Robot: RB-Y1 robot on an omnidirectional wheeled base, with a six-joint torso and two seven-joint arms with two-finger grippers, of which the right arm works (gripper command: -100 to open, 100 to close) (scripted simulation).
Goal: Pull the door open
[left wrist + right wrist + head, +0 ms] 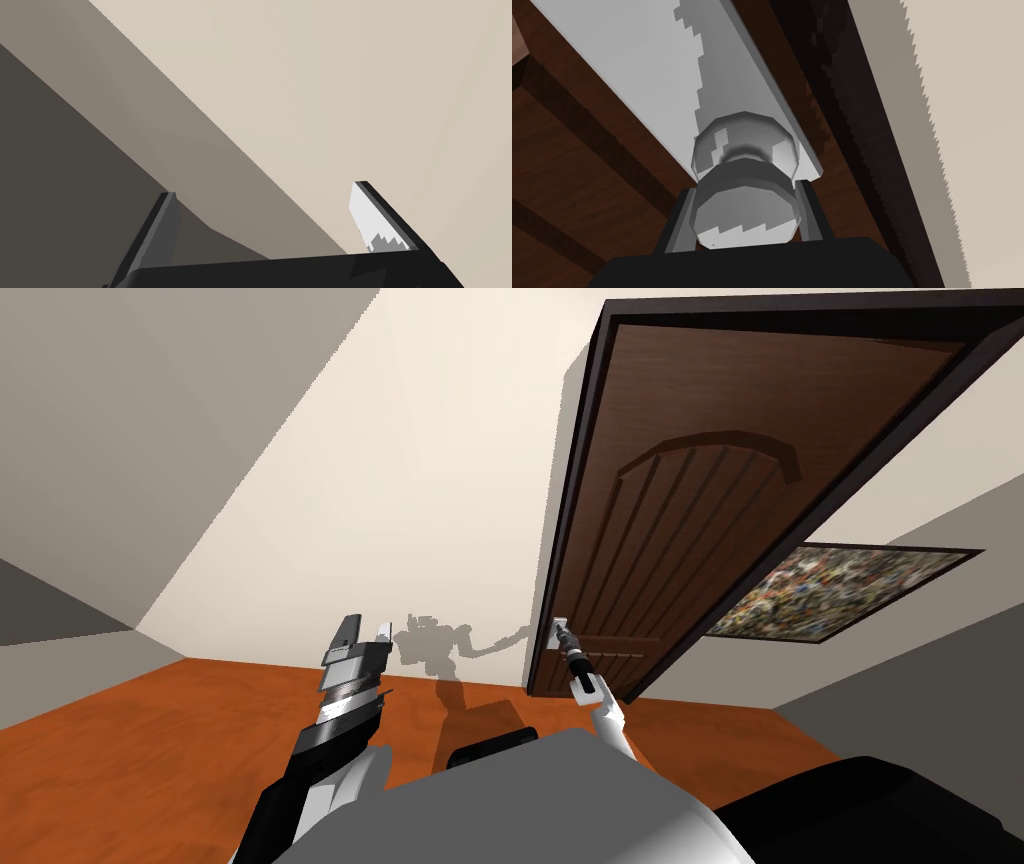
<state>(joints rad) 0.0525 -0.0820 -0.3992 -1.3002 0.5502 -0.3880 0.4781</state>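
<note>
Near the picture's middle the right gripper [562,633] clamps the grey knob [744,215]; the brown door [680,508] sits in its frame, not yet pulled. Lower left, the left gripper [366,630] gapes wide.

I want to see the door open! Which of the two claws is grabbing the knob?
The right claw: it squeezes the sides of the grey knob on the brown door. The left claw stands open, away from the door, holding nothing.

dark brown door [690,528], grey knob [743,205]
</note>
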